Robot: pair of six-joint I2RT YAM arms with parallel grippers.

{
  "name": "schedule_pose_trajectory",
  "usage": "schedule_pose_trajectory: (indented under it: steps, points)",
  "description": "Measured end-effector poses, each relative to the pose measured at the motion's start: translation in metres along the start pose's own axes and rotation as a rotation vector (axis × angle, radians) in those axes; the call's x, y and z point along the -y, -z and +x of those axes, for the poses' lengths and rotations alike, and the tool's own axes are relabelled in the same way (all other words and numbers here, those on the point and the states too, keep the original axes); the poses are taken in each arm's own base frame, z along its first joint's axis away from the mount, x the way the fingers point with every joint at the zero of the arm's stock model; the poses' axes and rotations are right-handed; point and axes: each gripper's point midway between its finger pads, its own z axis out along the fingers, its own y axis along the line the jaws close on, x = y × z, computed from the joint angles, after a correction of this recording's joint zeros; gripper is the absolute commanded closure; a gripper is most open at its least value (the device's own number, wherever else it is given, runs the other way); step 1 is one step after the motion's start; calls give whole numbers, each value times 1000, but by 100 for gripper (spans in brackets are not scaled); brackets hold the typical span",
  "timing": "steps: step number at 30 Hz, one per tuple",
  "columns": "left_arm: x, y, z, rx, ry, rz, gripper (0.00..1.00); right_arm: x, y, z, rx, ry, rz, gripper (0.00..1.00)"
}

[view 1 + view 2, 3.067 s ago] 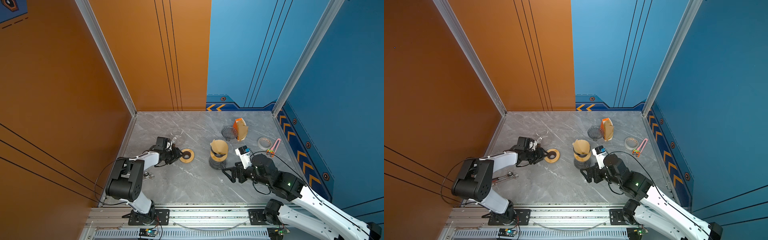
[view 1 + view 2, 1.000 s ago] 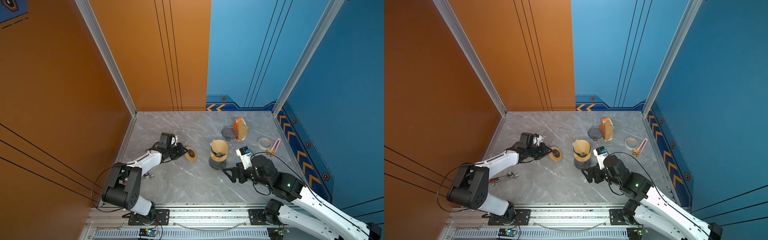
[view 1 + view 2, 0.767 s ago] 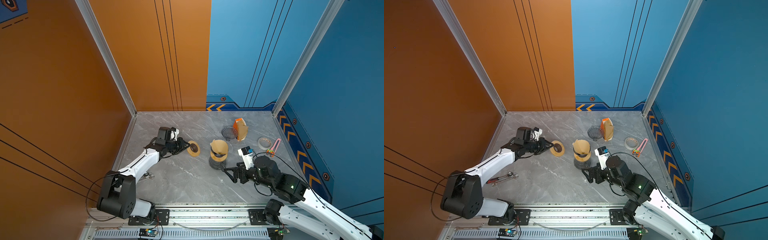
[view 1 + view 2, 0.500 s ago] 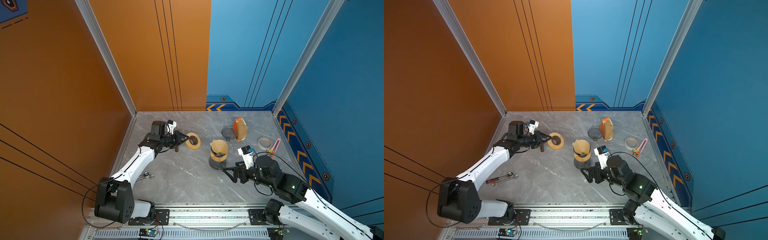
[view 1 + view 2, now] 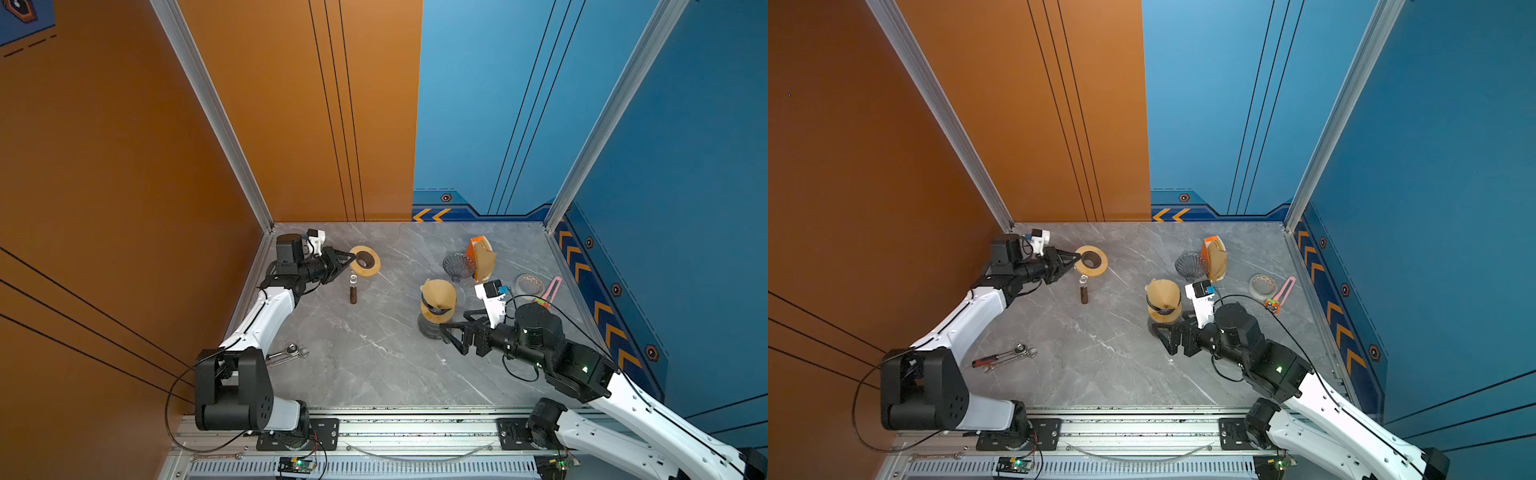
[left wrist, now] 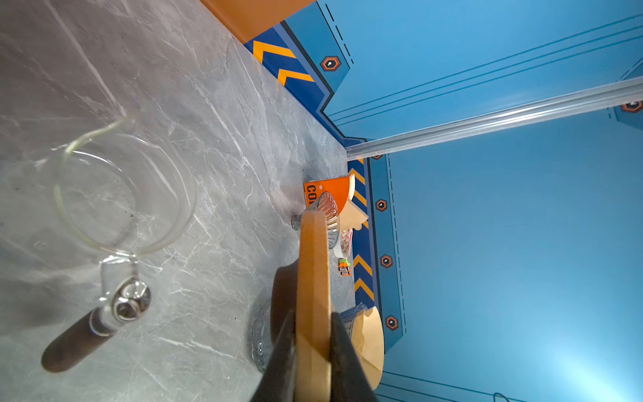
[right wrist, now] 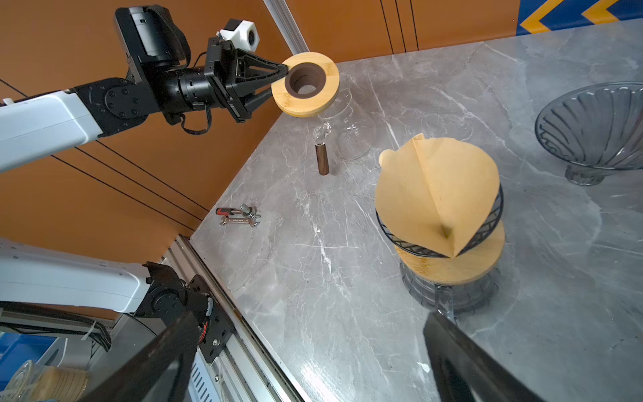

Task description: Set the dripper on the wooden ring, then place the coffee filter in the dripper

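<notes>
- Left wrist view: the left claw (image 6: 313, 323) is clamped on the edge of a wooden ring (image 6: 313, 275), with one finger on each flat face.
- The ring has a dark, hollow centre and hangs in the air, well apart from the dripper (image 7: 483, 231), on its orange-wall side.
- Just under the ring a glass carafe (image 7: 351, 139) stands on the table (image 7: 313, 261), with its dark handle (image 7: 323, 163) pointing towards the front rail.
- The right claw (image 7: 309, 318) is spread wide and grips nothing. It is held high over the table near the dripper, on the rail side.
- The filter (image 7: 435, 188) sits point-down in the dripper's wire basket, opened into a cone, with its rim rising above the wire.
- The dripper stands upright on a wooden disc (image 7: 452, 269) over a clear ribbed base.
- A ribbed glass funnel (image 7: 591, 128) stands near the dripper on its back-wall side, not touching it.
- An orange box (image 5: 473, 249) of filters is just beyond the funnel; I cannot tell whether they touch.
- A tape roll (image 5: 530, 286) and a pink tool (image 5: 550, 291) lie farther from the dripper, towards the blue wall.
- Wrenches (image 7: 240, 215) lie well apart from the dripper, towards the left arm's base.
</notes>
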Motion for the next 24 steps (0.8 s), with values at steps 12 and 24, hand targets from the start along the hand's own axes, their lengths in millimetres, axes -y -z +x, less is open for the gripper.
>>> schedule_pose_trajectory:
  steps: [12, 24]
  points:
    - [-42, -23, -25, 35, 79, -6, 87, -2, -2, -3, 1, 3, 0, 0]
    - [-65, -36, -43, 50, 119, -30, 87, -2, -2, -3, -1, 3, 0, 0]
